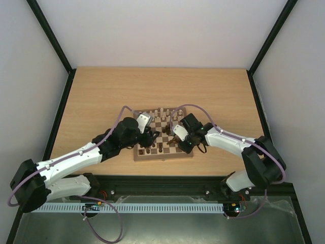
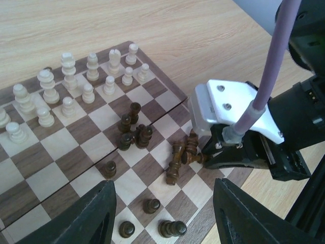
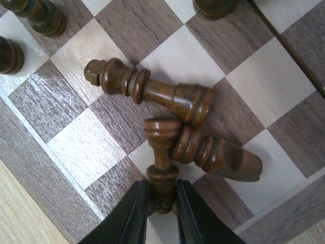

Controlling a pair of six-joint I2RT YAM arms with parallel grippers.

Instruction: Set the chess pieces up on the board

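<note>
The board [image 1: 162, 157] lies in the middle of the wooden worktop [image 1: 101, 96], close to where the two arms are fixed. The cream pieces [image 2: 68, 86] stand up in rows on the far part of the board. The dark pieces [image 2: 134, 133] are in a jumble on the near part. Some stand up and some lie on their sides. The right gripper [image 3: 161, 190] is down low over the near right corner of the board. Its two black fingers [image 3: 133, 218] are pressed in on the thin top end of one small dark piece [image 3: 162, 152]. This piece lies flat on the board, so the gripper is pinching it from both sides. The round bottom of the small dark piece touches two more lying pieces. One is a long dark piece [image 3: 152, 92] that lies across a cream square and a brown square. The other is a fat dark piece [image 3: 216, 152] that lies just to the right of it. The left gripper [image 2: 165, 187] hangs above the near left part of the board, looking across at the right gripper. Its two fingers are spread wide apart. Three little dark pieces [image 2: 151, 206] stand on the squares below the gap. A purple cable [image 2: 284, 61] runs down to the white block on the right arm.
</note>
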